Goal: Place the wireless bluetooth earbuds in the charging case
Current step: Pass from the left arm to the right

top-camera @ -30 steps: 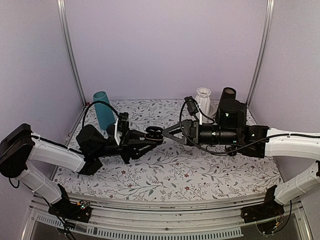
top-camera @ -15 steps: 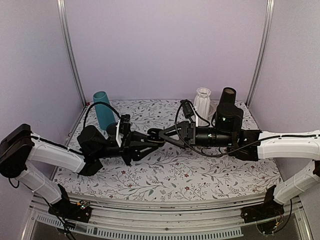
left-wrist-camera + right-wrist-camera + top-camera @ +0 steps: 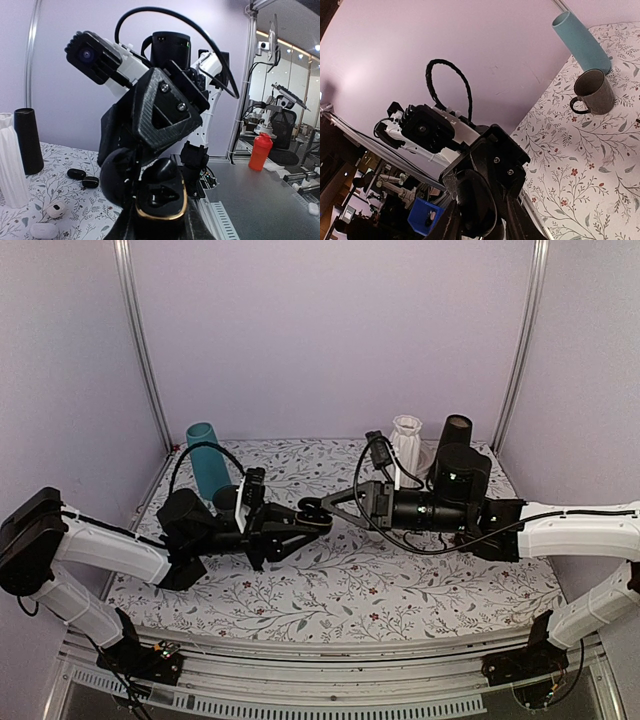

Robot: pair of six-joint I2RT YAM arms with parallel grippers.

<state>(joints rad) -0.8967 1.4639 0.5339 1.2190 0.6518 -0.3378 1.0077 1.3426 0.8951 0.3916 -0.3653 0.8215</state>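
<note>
**Open black case held where two grippers meet**

Top view: a glossy black pebble-shaped charging case (image 3: 308, 506) is held above the middle of the floral tablecloth (image 3: 380, 580), clamped in the left gripper (image 3: 314, 514). The left arm is stretched towards 3 o'clock and the right arm towards 9 o'clock, so that the right gripper (image 3: 324, 506) is brought tip to tip against the case. A tall teal cup (image 3: 206, 460) is stood at 10 o'clock of the case. A white ribbed vase (image 3: 407, 443) and a black cylinder (image 3: 456, 432) are stood at 2 o'clock.

Left wrist view: the charging case is shown open, its lower half ringed by a gold rim and its lid tilted up at 12 o'clock under the right gripper. Whether its wells are filled cannot be told. Two tiny black wireless earbuds (image 3: 76, 173) are laid side by side on the cloth at 9 o'clock of the case, well apart from it. Two white pebble-shaped pieces (image 3: 56, 209) are seen nearer the camera.

Right wrist view: the right gripper's fingers are set on either side of the rounded black lid; whether they press on it cannot be told. A grey mug (image 3: 592, 91) is stood at 2 o'clock, just beside the teal cup.
</note>
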